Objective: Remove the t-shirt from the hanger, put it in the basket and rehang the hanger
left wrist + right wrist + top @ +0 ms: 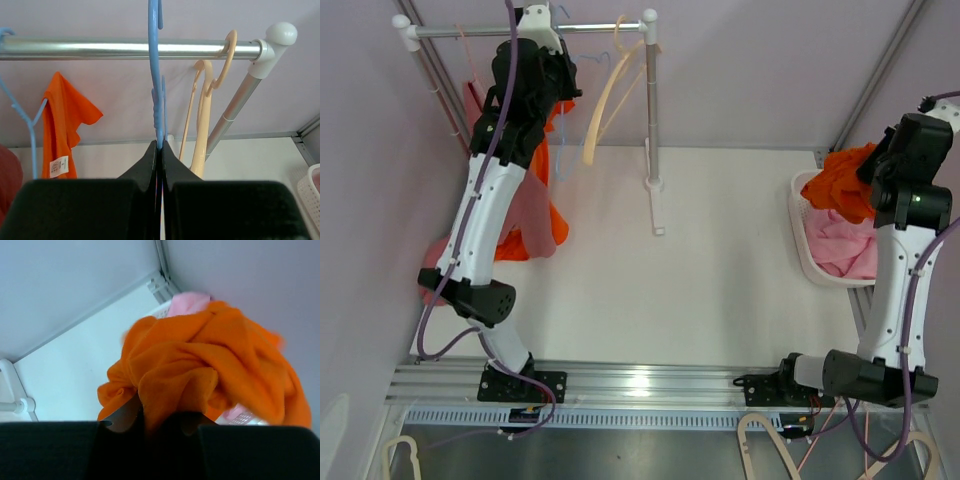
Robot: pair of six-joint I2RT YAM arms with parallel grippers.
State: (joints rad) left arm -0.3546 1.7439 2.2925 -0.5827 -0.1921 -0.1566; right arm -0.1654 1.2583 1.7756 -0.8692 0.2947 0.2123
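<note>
Rail (125, 48) glossy metal; blue hanger (154, 75) smooth plastic; orange t-shirt (210, 365) soft matt cloth.

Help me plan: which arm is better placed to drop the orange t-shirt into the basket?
Right: right end effector grips the orange t-shirt above the basket; left end effector clamps the blue hanger.

The rack (651, 110) stands at the table's (720, 260) back left, hangers (603, 100) on its rail (445, 31); the basket (796, 225) sits far right.
</note>
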